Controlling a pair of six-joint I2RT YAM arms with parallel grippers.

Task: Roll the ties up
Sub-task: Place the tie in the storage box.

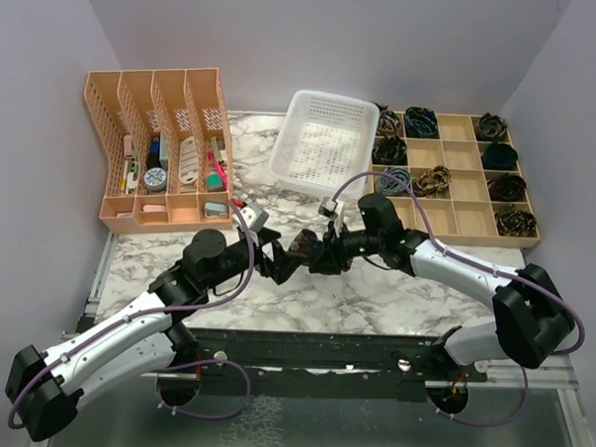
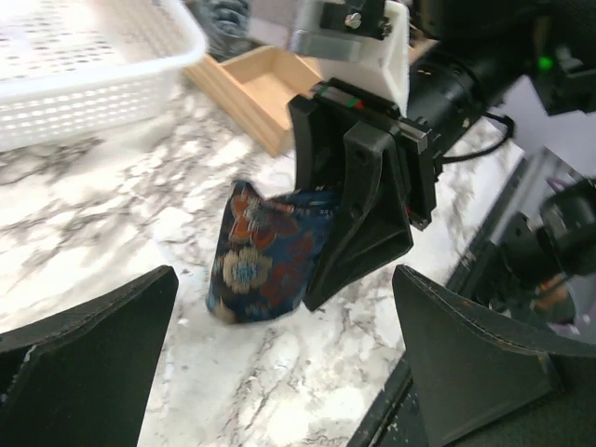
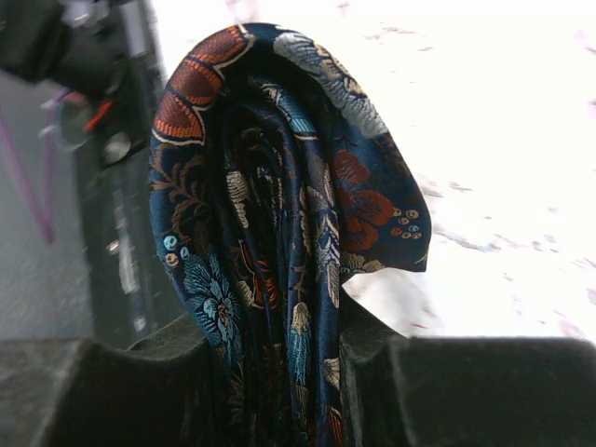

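A rolled navy tie (image 2: 256,256) with red, blue and cream flowers is held in the air above the marble table. My right gripper (image 2: 358,233) is shut on it; in the right wrist view the tie (image 3: 279,214) is squeezed between the two black fingers (image 3: 112,391). In the top view the tie (image 1: 303,247) sits between the two grippers at the table's middle. My left gripper (image 2: 284,372) is open and empty just in front of the roll, its wide fingers (image 2: 84,345) apart on either side, not touching it.
A white plastic basket (image 1: 326,141) stands at the back centre. A wooden divided tray (image 1: 456,176) at the back right holds several rolled ties. An orange file organiser (image 1: 163,148) with small items stands at the back left. The table's front edge lies near the arms' bases.
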